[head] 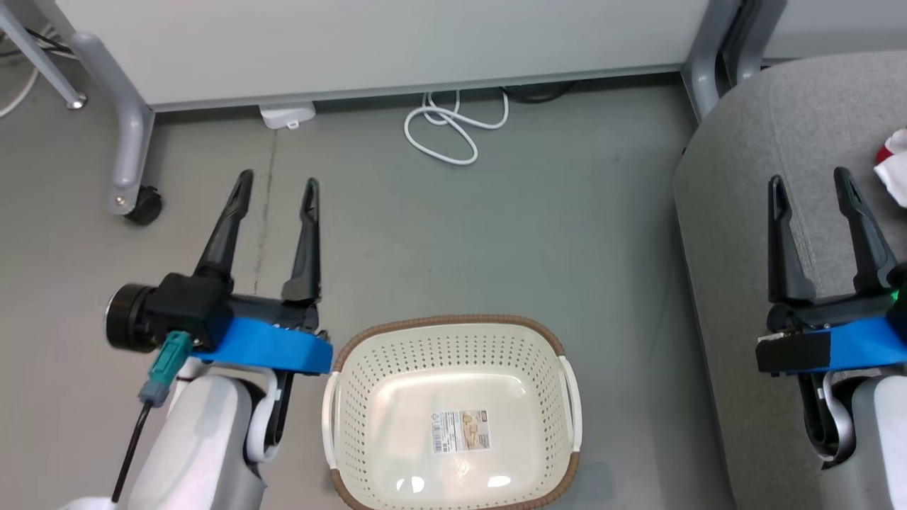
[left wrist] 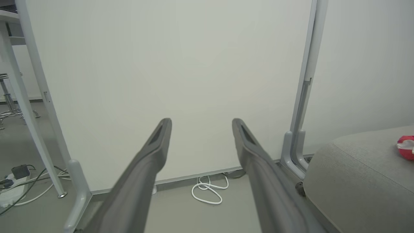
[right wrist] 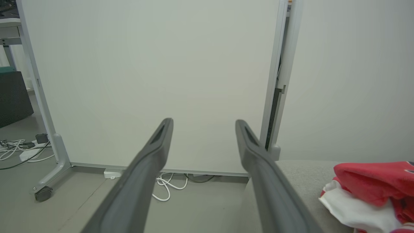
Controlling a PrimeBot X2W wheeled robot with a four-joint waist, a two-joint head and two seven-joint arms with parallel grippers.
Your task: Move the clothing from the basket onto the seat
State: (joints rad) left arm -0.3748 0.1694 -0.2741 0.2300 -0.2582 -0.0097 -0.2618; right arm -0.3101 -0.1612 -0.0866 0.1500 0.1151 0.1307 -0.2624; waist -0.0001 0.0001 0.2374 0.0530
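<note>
The clothing (head: pixel 894 166) is cut off at the edge: a red and white bundle lying on the seat (head: pixel 737 212), its lettering lost in folds. The basket (head: pixel 453 327) stands on the floor (head: pixel 567 212), near rim cropped, label (head: pixel 460 431) showing. Left gripper (head: pixel 278 178) and right gripper (head: pixel 808 176) each hold 2 fingers spread wide, touching nothing.
</note>
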